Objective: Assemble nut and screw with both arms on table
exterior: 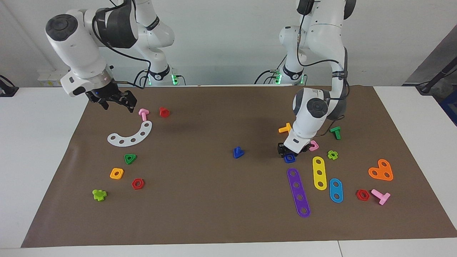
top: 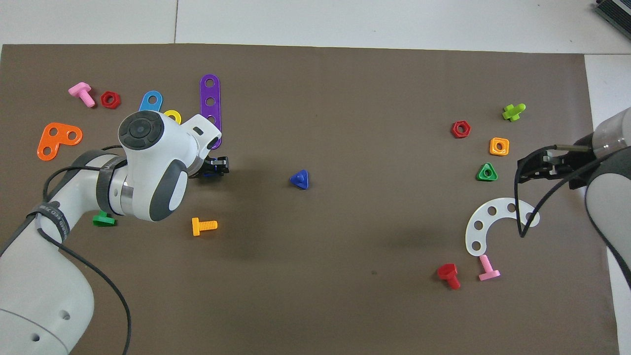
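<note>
Toward the left arm's end of the mat, the left gripper is down at the nut, jaws narrowing around it for the pickup, while the right gripper moves raised and wide, and the screw lies mid-table, untouched.

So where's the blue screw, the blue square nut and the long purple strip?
blue screw point(exterior: 238, 152): facing view, on its triangular head.
blue square nut point(exterior: 290, 158): facing view, on its rim under the left hand.
purple strip point(exterior: 298, 192): facing view, on its middle, between holes.
</note>
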You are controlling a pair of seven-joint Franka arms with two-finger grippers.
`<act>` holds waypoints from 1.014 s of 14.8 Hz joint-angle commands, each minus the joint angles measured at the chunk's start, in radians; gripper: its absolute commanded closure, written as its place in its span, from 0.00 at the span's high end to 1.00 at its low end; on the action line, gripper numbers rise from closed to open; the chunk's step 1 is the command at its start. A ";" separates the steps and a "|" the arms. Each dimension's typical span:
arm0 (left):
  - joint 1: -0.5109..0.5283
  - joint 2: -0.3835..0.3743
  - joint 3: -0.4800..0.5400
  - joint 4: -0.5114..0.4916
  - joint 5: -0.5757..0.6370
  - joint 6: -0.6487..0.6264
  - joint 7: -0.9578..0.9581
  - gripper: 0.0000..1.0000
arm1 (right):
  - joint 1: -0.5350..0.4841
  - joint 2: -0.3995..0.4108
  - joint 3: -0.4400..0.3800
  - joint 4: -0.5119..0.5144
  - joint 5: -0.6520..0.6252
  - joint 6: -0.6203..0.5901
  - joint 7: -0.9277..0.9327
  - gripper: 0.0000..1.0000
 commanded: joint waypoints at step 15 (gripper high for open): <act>-0.034 -0.017 0.016 -0.051 0.093 0.118 -0.032 0.66 | -0.020 -0.019 0.023 0.162 0.015 -0.118 -0.055 1.00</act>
